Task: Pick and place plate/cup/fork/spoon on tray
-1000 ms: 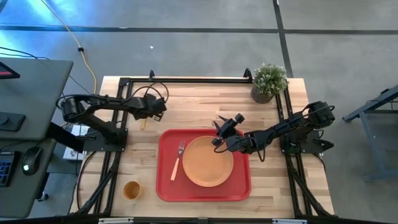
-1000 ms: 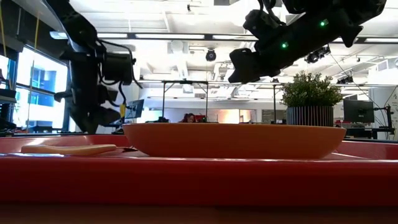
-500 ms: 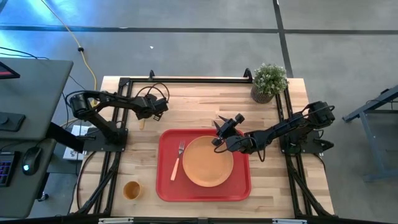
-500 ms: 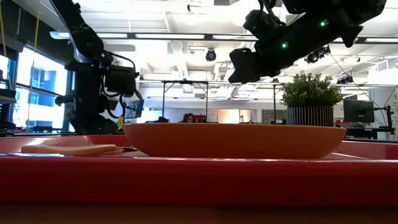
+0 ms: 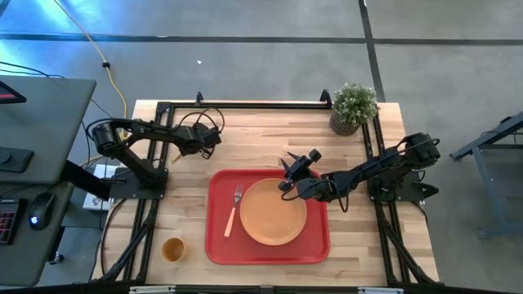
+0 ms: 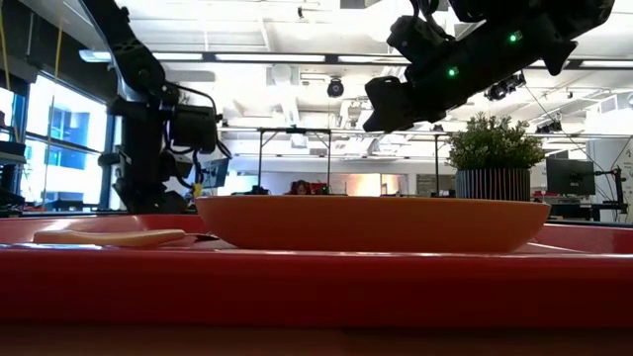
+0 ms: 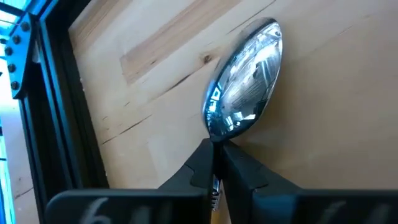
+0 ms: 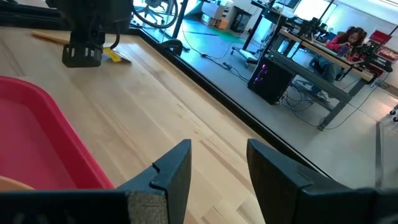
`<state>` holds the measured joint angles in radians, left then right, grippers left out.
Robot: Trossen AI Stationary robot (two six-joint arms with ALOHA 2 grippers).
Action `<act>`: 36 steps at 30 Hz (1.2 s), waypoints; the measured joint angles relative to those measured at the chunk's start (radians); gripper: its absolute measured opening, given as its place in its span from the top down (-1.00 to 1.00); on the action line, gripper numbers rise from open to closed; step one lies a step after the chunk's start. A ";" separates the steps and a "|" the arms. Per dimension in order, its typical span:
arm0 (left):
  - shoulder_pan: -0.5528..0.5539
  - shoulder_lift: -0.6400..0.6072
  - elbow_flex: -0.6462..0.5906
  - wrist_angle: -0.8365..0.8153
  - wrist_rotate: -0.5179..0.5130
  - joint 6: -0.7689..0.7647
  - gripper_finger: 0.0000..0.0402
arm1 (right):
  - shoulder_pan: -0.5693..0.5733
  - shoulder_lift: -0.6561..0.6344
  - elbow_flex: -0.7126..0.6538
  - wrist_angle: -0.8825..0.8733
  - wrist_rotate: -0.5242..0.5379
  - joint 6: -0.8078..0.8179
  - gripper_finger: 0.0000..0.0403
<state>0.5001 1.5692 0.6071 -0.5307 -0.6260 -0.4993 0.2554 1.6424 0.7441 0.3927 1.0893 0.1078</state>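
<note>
The spoon [image 7: 245,87] lies on the wood near the table's far left, its silver bowl showing in the left wrist view. My left gripper [image 5: 189,151] is down over it, shut on it. The red tray [image 5: 219,245] sits mid-table and carries the orange plate [image 5: 273,212] and the fork [image 5: 234,211]. Left of the tray's near corner, the cup [image 5: 172,249] stands on the wood. My right gripper [image 8: 217,165] hovers open above the tray's far edge with nothing between its fingers. My left gripper pinches the spoon's thin neck [image 7: 215,138], just behind the bowl, between its two fingertips, one on each side. The fingers come down from above. The spoon lies flat with its bowl on the wood.
A potted plant [image 5: 353,108] stands at the far right corner. Black frame rails [image 5: 245,104] run along the table's far and side edges. Bare wood lies between the tray and the far rail. A person [image 8: 351,37] sits in the room beyond.
My left gripper has gone down toward the spoon at the far left. The spoon's handle end has swung to the left; the tray, plate, fork and cup have stayed where they were.
</note>
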 joint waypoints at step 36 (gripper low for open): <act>-0.579 -0.498 0.028 0.170 0.406 -0.336 0.96 | 0.020 0.000 0.000 -0.094 -0.104 0.119 0.27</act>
<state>-0.0785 1.0708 0.6346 -0.3603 -0.2205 -0.8354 0.2756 1.6424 0.7441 0.2990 0.9852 0.2272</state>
